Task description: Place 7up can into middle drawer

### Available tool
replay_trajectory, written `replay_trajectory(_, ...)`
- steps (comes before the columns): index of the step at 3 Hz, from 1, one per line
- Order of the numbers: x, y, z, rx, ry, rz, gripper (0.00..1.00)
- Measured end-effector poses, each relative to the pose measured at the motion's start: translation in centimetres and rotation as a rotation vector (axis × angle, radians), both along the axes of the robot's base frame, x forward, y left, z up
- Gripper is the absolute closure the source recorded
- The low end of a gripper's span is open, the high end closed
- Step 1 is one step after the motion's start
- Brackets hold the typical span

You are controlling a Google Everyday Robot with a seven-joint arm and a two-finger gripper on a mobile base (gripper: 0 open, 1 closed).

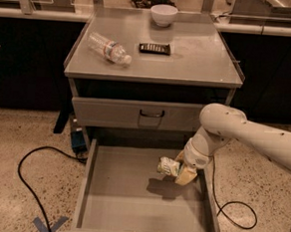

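The gripper (177,170) hangs over the right half of the open middle drawer (129,206), clamped on the 7up can (168,166), which lies on its side between the tan fingers (187,175) with one silvery end pointing left. The can is held above the drawer floor rather than resting on it; a dark shadow falls on the grey floor just below and slightly in front of it. The pale arm (244,137) reaches in from the right edge of the view, bends at a rounded joint beside the cabinet's right leg and drops down to the gripper near the drawer's right wall. The middle drawer is pulled fully out toward the camera, its flat floor bare apart from that shadow. Above it sits a closed drawer front (110,113) with a dark loop handle (151,113). On the cabinet top (199,67) a clear water bottle (109,48) lies on its side at the left, a small dark flat object (154,49) rests near the middle, and a white bowl (163,14) stands at the back edge. On the speckled floor a black cable (26,179) loops at the left, another cable (236,214) curls at the right, and blue tape (47,226) marks the ground near the drawer's front left corner.
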State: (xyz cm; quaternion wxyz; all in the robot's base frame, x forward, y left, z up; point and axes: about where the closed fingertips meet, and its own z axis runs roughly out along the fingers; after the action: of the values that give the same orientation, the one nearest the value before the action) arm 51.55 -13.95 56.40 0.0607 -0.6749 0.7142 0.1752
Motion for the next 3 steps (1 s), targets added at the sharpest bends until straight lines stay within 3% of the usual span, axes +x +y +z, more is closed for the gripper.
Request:
replay_trajectory(1,-0.2,1.0,-2.4,0.108,-0.008,-0.009,1.0)
replay_trajectory(2,0.1,2.3,-5.5,0.262,-0.002,-0.036,1.0)
replay_trajectory(3,0.3,3.2,-8.9,0.405,0.013,-0.1,1.0)
